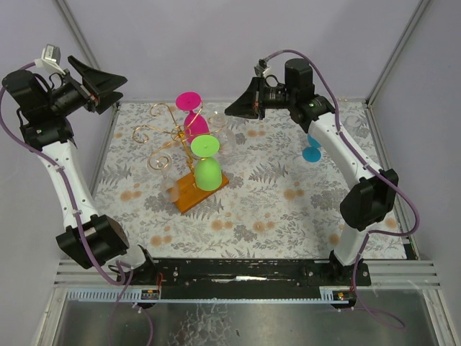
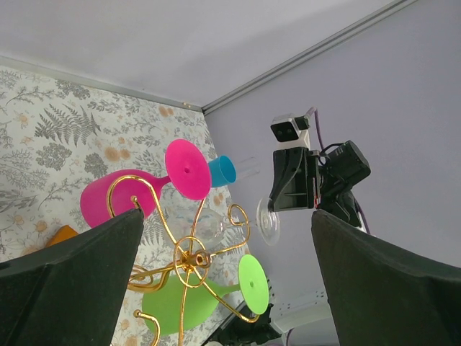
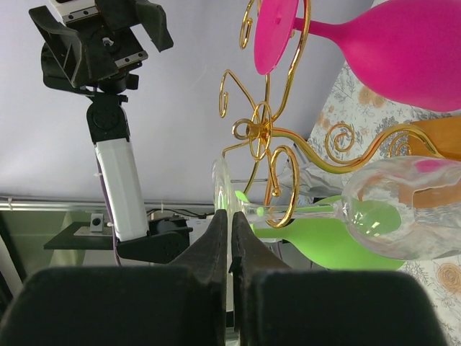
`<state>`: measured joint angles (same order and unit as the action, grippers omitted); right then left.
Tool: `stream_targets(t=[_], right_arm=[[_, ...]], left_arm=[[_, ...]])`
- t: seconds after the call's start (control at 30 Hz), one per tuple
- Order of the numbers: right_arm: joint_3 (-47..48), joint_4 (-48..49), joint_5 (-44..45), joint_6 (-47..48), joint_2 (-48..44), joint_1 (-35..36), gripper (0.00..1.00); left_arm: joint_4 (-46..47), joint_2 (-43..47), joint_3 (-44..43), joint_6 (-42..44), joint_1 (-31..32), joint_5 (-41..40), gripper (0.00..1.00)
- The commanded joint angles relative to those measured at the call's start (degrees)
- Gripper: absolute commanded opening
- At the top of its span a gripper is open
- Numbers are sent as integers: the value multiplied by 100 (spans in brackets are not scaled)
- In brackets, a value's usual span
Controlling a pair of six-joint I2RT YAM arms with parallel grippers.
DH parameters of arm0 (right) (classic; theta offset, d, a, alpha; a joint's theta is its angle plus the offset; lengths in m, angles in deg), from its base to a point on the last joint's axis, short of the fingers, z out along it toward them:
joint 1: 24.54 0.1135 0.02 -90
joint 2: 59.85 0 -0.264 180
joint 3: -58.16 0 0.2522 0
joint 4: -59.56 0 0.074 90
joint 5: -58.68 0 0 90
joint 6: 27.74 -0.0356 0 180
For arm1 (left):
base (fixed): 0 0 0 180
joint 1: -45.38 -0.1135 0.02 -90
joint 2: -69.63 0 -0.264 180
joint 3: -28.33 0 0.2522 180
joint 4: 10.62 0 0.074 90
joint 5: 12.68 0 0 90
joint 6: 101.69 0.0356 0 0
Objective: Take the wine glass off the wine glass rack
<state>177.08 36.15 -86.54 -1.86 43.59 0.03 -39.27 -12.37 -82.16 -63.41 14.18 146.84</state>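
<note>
Right gripper [image 3: 230, 220], jaws closed, sits by the foot of the clear wine glass [image 3: 403, 216] on the rack [image 3: 261, 132].

Gold rack [image 1: 189, 194]; clear wine glass [image 3: 403, 209]; magenta glass [image 3: 403, 58], green glass [image 1: 208, 175], blue glass [image 2: 222, 171]; fern-print table [image 1: 288, 194].

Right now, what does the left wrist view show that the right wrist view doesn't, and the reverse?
Left wrist only: the blue glass and the right arm's wrist camera. Right wrist only: the left arm's white link, and the foot of the clear wine glass pinched in the shut right claw. Both: the gold wine glass rack, the pink wine glass, the green wine glass, the wooden base.
</note>
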Motion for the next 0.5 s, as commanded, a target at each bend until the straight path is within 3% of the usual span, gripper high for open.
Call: stream_targets(t=[0.0,0.47], right_arm=[[22,252,-316,-41,-304,38,0],[210,358,-261,-95,-64,292,0]], left_arm=[[303,66,64,-1,-44,119,100],[294,165,178,15,-44,111,100]])
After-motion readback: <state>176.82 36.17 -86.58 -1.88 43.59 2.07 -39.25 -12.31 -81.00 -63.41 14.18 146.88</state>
